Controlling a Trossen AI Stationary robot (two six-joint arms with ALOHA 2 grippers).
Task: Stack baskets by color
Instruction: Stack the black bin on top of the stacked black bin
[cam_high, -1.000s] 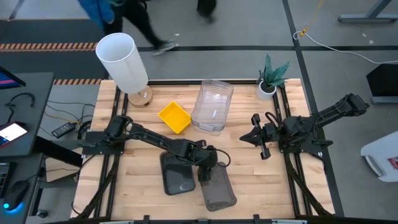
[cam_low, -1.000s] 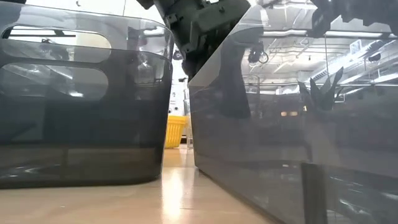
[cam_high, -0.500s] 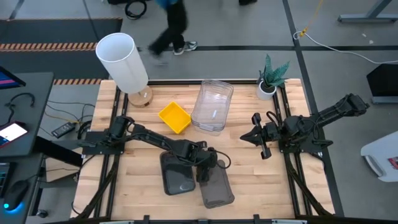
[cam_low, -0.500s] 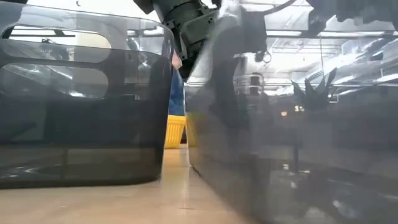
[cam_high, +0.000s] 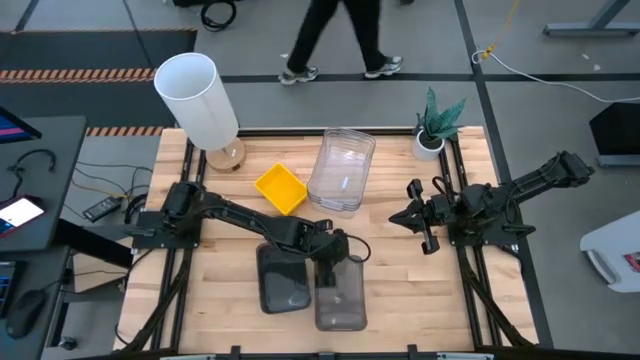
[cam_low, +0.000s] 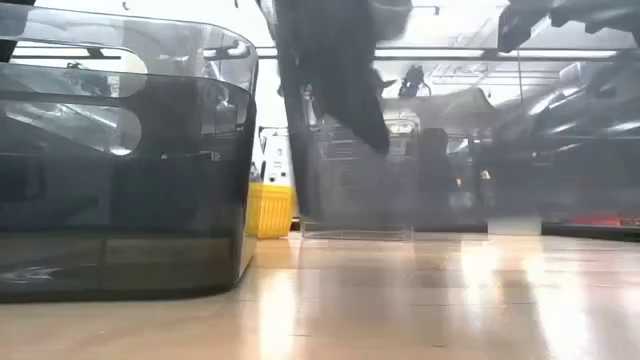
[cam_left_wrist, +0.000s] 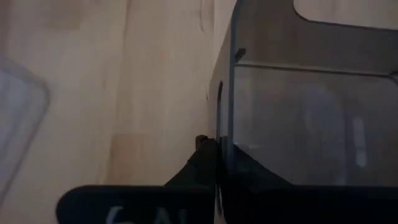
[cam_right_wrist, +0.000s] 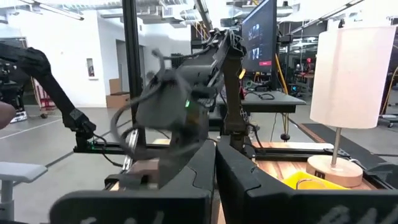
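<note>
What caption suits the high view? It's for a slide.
Left claw shut on a grey basket beside another grey basket; right claw waits.

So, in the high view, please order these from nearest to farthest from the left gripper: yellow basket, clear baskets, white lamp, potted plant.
From the left gripper:
1. Yellow basket, behind it, slightly left.
2. Clear baskets, table's middle back.
3. Potted plant, back right corner.
4. White lamp, back left corner.

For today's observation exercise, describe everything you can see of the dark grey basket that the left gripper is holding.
The grey basket is smoky, see-through plastic, rectangular with rounded corners and a handle cut-out. The left gripper is shut on the rim of its far end. It sits near the table's front edge, right of the other grey basket, close beside it; whether it is lifted is unclear.
</note>
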